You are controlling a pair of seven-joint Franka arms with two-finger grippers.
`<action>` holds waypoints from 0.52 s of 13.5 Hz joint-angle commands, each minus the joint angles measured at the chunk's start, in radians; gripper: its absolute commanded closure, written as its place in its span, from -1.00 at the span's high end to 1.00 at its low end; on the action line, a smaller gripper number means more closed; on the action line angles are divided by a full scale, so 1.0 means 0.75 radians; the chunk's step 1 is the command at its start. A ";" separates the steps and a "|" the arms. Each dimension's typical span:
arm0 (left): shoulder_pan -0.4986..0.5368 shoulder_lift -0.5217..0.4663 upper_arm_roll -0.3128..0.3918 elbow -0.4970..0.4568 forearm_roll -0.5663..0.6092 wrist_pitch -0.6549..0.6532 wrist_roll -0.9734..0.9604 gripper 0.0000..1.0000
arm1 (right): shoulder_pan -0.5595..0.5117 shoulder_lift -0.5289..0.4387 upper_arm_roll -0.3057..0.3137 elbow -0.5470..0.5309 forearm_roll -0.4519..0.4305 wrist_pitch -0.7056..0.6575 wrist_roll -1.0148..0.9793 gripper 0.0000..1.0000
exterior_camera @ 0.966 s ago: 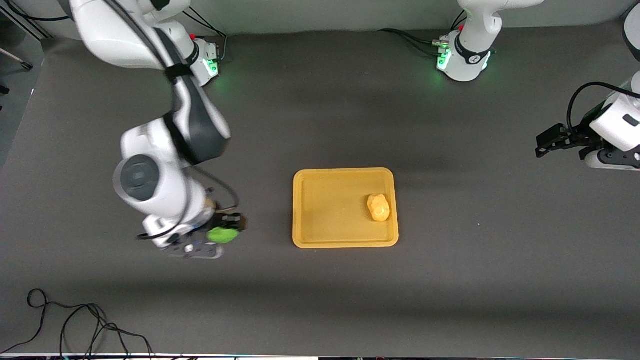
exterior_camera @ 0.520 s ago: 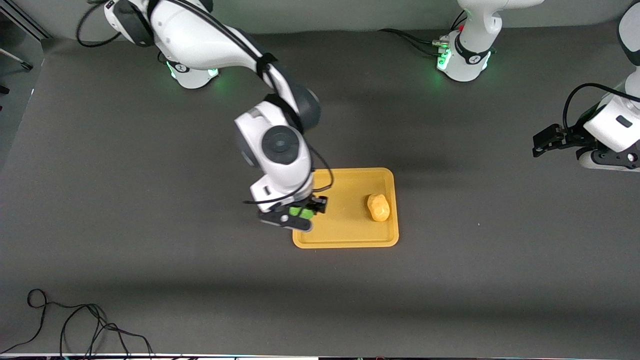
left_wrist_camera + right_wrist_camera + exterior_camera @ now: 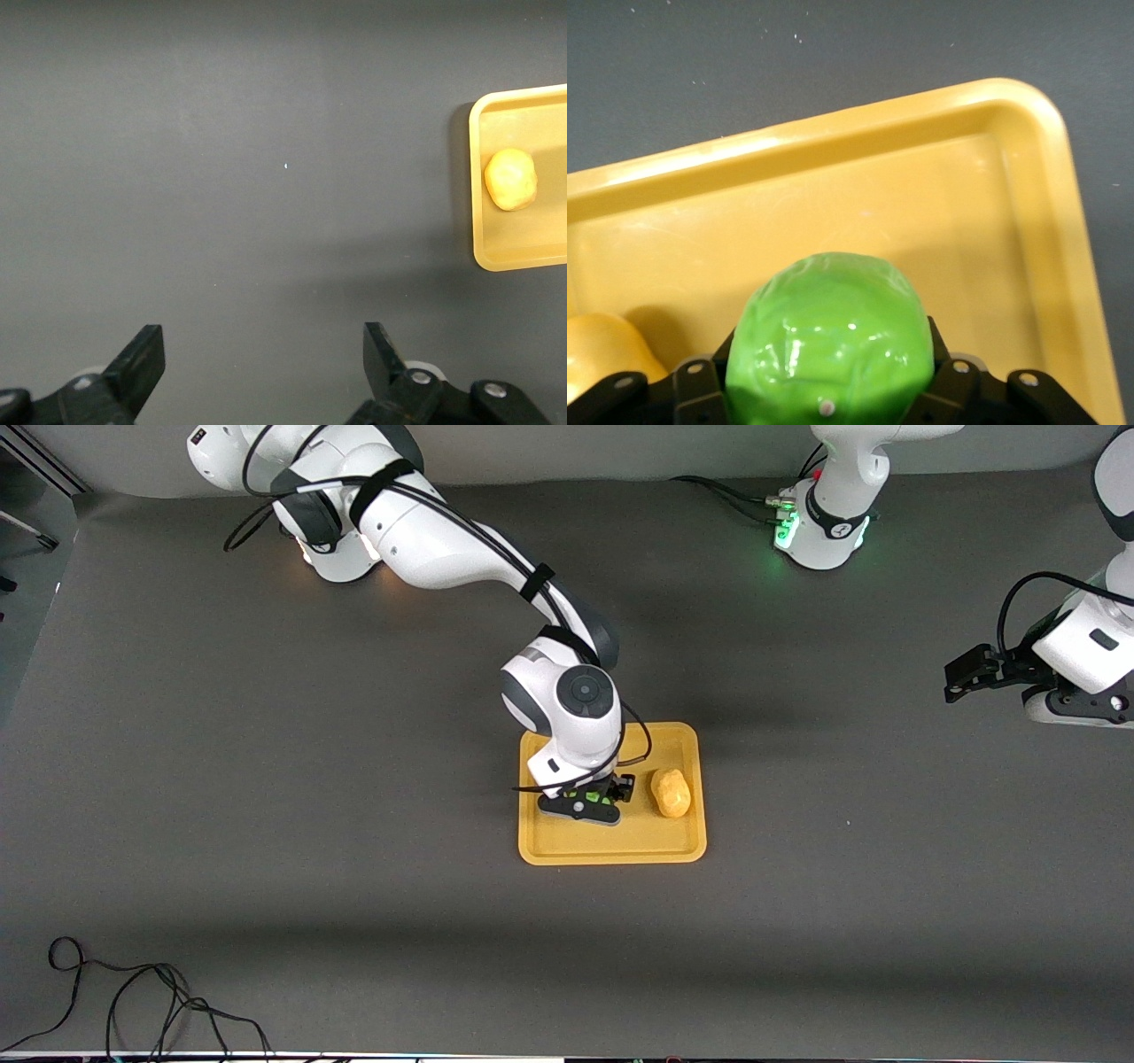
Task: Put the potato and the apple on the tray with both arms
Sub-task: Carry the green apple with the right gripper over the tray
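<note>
Over the middle of the tray, the right arm's black two-finger gripper [image 3: 595,801] is holding the small bright green, slightly bumpy apple [image 3: 830,341], its fingers closed against the fruit's two sides as the right wrist view is showing. Whether the apple is touching the tray floor or hanging just above it cannot be told from these views. The flat rectangular orange-yellow plastic tray with rounded corners and a low raised rim [image 3: 611,852] is lying in the middle of the dark grey table [image 3: 266,797]. The small lumpy yellow-orange potato [image 3: 671,793] is already resting inside the tray, toward the left arm's end of it, just beside the gripper and apart from the apple. The left arm's black two-finger gripper [image 3: 264,363] is waiting with its fingers spread wide and holding nothing, over bare table well apart from the tray, at the left arm's end of the table. In my judgement the potato's placement is done and the step in hand is the setting down of the apple, the last of the task. The next move is calling for whatever short lowering may be left until the apple is seated, an opening of the fingers, and a straight lift clear, keeping off the potato so that neither fruit is rolling toward the rim.
</note>
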 commanded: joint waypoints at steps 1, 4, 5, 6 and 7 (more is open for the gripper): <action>-0.010 -0.027 0.003 -0.027 0.016 0.003 0.012 1.00 | 0.019 0.061 -0.006 0.062 -0.033 0.031 0.042 -0.03; -0.008 -0.029 0.003 -0.019 0.016 -0.026 0.014 1.00 | 0.032 0.083 -0.006 0.058 -0.033 0.053 0.042 0.11; -0.010 -0.017 0.003 -0.019 0.016 -0.026 0.014 0.99 | 0.032 0.092 -0.006 0.054 -0.033 0.070 0.056 0.37; -0.010 -0.001 0.003 -0.021 0.016 -0.014 0.012 0.99 | 0.032 0.098 -0.006 0.056 -0.033 0.070 0.072 0.57; -0.006 0.009 0.003 -0.023 0.010 0.002 0.014 0.99 | 0.032 0.098 -0.006 0.054 -0.033 0.070 0.071 0.78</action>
